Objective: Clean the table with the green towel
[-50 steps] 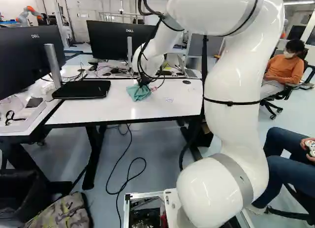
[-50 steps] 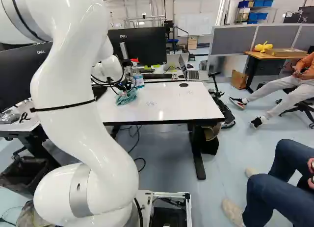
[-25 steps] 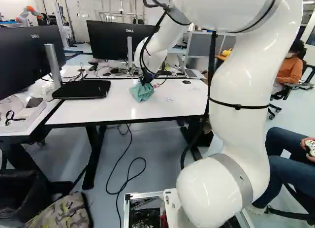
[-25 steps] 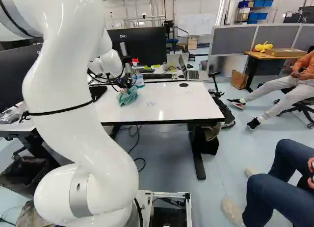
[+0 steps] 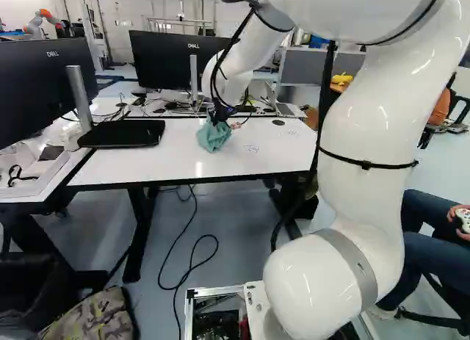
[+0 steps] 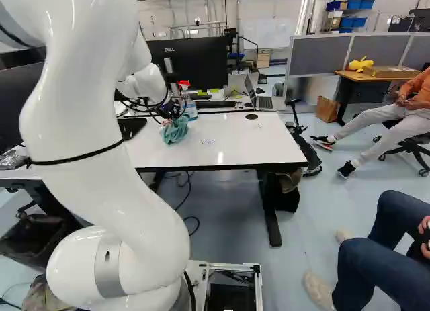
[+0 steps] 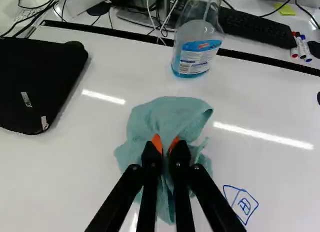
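Observation:
My gripper [image 5: 217, 118] hangs over the white table [image 5: 176, 164], toward its far side. In the wrist view the gripper [image 7: 165, 148] is shut on the bunched green towel [image 7: 170, 114], its orange pads pinching cloth between them. The towel's folds spread around the fingertips, low over the table; whether it touches the top I cannot tell. Blue pen marks [image 7: 241, 204] lie on the white surface beside the gripper, apart from the towel. More faint marks [image 6: 207, 142] show on the table in the right base view.
Ahead of the towel stands a spray bottle [image 7: 196, 41] with blue liquid. A black case [image 7: 40, 81] lies to one side. Monitors [image 5: 165, 61], a keyboard [image 7: 255, 29] and marker pens [image 7: 301, 46] are beyond. A seated person's legs [image 6: 383, 250] are close at the right of the base.
The arm has shifted a little to the right in the left base view, carrying the towel with it across the table. The base has stayed put.

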